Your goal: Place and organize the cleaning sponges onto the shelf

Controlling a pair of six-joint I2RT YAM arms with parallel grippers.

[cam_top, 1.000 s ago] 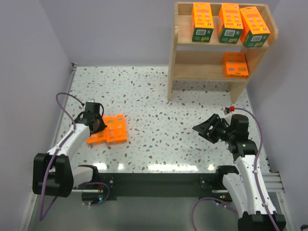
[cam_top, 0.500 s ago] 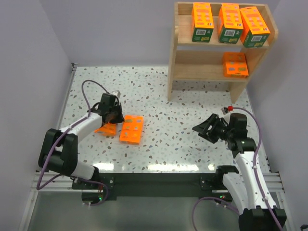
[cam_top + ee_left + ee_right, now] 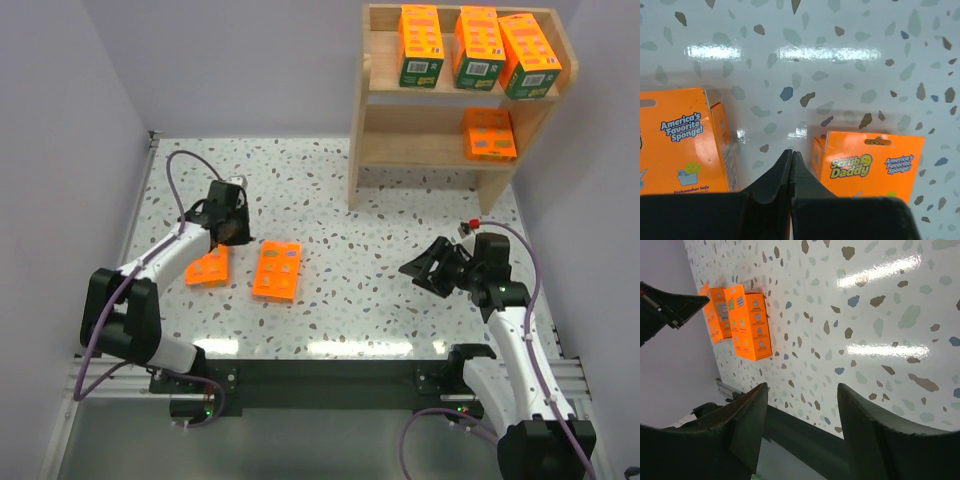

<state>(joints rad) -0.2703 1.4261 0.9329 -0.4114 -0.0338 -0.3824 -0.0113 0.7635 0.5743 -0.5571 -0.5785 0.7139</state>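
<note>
Two orange cleaning sponge packs lie flat on the table: one at the left point(image 3: 208, 268) and one to its right point(image 3: 278, 270). My left gripper point(image 3: 233, 236) is shut and empty, just behind the gap between them. In the left wrist view the closed fingertips point(image 3: 791, 156) point at bare table between the packs point(image 3: 682, 145) point(image 3: 871, 162). My right gripper point(image 3: 420, 268) is open and empty at the right, far from them point(image 3: 802, 390). The wooden shelf point(image 3: 400, 150) holds three green-banded packs point(image 3: 478, 47) on top and one orange pack point(image 3: 488, 133) on the lower tier.
The lower tier has bare room left of its pack. Purple walls close in the table on the left, back and right. In the right wrist view both table packs point(image 3: 749, 322) show far off, with the left arm's fingers point(image 3: 670, 304) above them.
The two packs, side by side a second ago, are apart. The left one, tilted at the left gripper half a second ago, lies flat and the gripper has drawn back. The right arm barely moved.
</note>
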